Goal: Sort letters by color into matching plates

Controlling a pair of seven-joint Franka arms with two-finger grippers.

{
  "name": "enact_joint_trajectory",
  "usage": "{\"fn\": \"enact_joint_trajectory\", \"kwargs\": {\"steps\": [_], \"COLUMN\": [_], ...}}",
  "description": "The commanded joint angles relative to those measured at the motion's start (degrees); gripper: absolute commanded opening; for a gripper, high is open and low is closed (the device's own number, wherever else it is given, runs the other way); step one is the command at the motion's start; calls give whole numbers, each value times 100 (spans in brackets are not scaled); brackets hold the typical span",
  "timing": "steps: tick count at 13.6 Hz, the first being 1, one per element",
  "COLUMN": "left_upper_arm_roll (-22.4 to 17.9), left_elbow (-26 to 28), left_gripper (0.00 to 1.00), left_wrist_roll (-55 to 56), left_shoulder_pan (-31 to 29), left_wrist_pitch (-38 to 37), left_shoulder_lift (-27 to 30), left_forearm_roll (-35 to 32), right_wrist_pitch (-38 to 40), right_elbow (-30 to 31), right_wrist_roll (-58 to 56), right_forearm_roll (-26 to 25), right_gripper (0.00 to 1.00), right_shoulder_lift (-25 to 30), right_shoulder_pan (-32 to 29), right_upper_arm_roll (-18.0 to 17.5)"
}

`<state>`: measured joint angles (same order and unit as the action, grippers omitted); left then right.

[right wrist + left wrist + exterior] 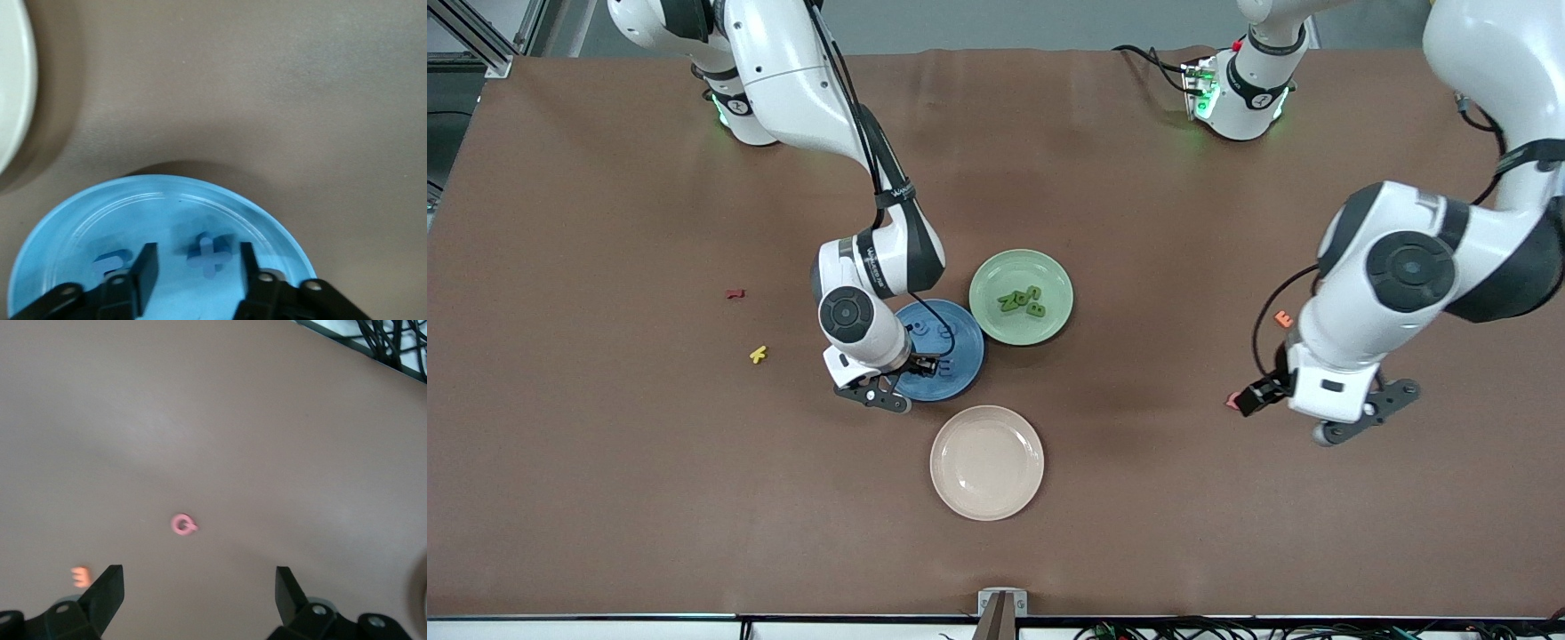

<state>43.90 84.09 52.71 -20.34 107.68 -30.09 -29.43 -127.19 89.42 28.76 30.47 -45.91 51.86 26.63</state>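
Observation:
The blue plate (960, 378) sits mid-table, with the pale green plate (1049, 276) touching it on the side toward the left arm's end. Blue letters (210, 252) lie in the blue plate (60, 227), and one more (110, 263) lies beside my right gripper's finger. Green letters (1021, 300) lie in the green plate. My right gripper (925, 364) (197, 273) hovers open and empty low over the blue plate. My left gripper (1254, 396) (199, 597) is open and empty over bare table near the left arm's end.
A cream plate (987, 462) lies nearer to the front camera than the blue plate. A pink letter (183, 525) (1232, 401) and an orange letter (1283, 318) (80, 576) lie under the left gripper's area. A red letter (735, 293) and a yellow letter (758, 355) lie toward the right arm's end.

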Motion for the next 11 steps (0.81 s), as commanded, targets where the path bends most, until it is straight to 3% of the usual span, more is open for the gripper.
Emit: {"fn": "enact_joint_trajectory", "kwargs": {"steps": [1,6,9,10,11], "left_upper_arm_roll": [39,39,-65,-371,-931], "left_elbow": [2,-7,2,19,20], "left_gripper": [100,100,100,100,100], "left_wrist_roll": [-602,-1368,-1902,-2131,-2377], "left_shoulder_pan": [-154,-190,-243,-68,316], "left_wrist_pitch": [-448,-1213,-1338,-1381,-1477], "left_shoulder_lift": [485,1223,1653,1830,2049], "left_forearm_roll": [42,305,648,745,1050], "right_wrist_pitch": [394,3011,3936,3999,3991], "right_elbow": [-170,-91,171,364,584], "right_wrist_roll": [7,-107,-300,-362,-432], "right_forearm_roll": [82,-101,-1268,-1620,-2015], "right_gripper": [100,100,100,100,100], "right_shoulder_lift": [168,1933,3215,3637,4033], "right_shoulder_pan": [-71,-54,-80,-80,-80], "right_upper_arm_roll": [-18,649,738,739,739]}}
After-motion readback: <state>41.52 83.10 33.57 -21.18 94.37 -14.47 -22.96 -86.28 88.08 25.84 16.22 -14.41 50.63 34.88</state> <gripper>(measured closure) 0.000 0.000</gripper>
